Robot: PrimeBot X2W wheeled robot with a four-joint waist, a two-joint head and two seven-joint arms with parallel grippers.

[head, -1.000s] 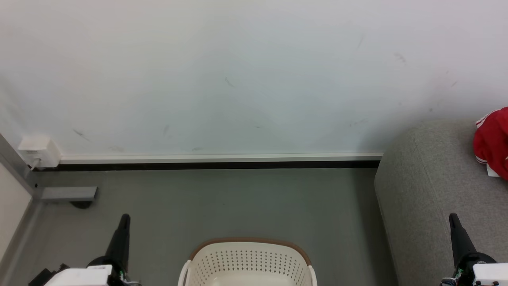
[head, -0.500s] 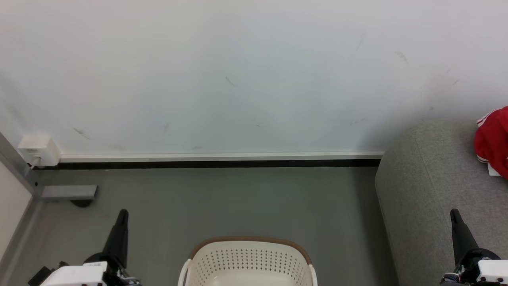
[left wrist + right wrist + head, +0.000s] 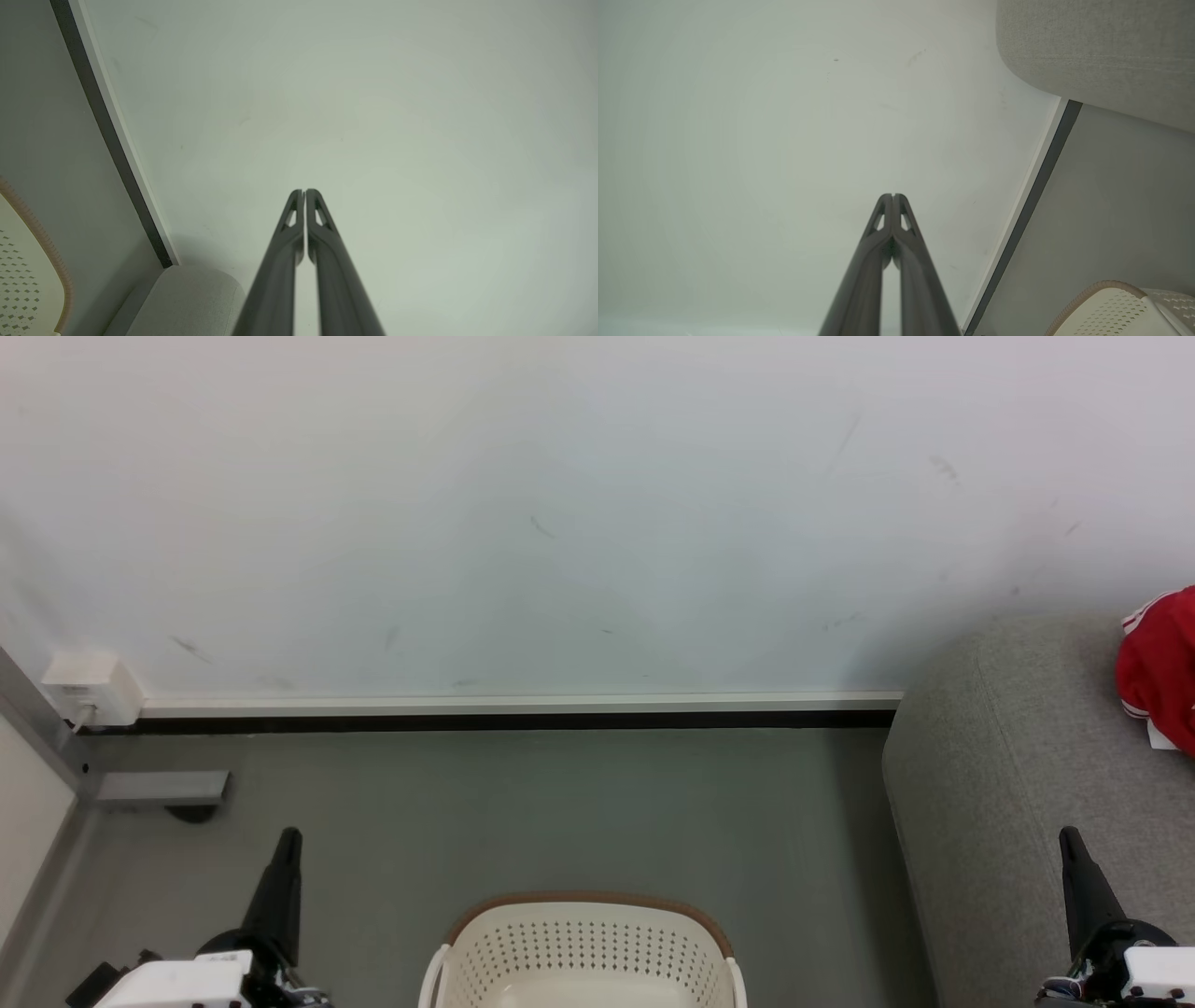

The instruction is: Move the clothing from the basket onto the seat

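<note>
The cream perforated basket (image 3: 583, 947) with its brown rim stands on the grey floor at the bottom middle of the head view; what shows of its inside holds nothing red. Red clothing (image 3: 1160, 667) with white stripes lies on the grey seat (image 3: 1018, 775) at the right edge. My left gripper (image 3: 288, 838) points up at the lower left, shut and holding nothing. My right gripper (image 3: 1067, 837) is shut and bare at the lower right, in front of the seat. Both wrist views show the fingertips pressed together, the left gripper (image 3: 303, 191) and the right gripper (image 3: 893, 196) both facing the white wall.
A white wall with a white and black skirting strip (image 3: 513, 711) runs behind the floor. A white socket box (image 3: 89, 691) and a grey bracket (image 3: 159, 790) sit at the far left by a panel edge. Open grey floor lies between basket and wall.
Both grippers rose slightly in the head view between one second ago and half a second ago, then stayed still. Basket, clothing and seat are where they were.
</note>
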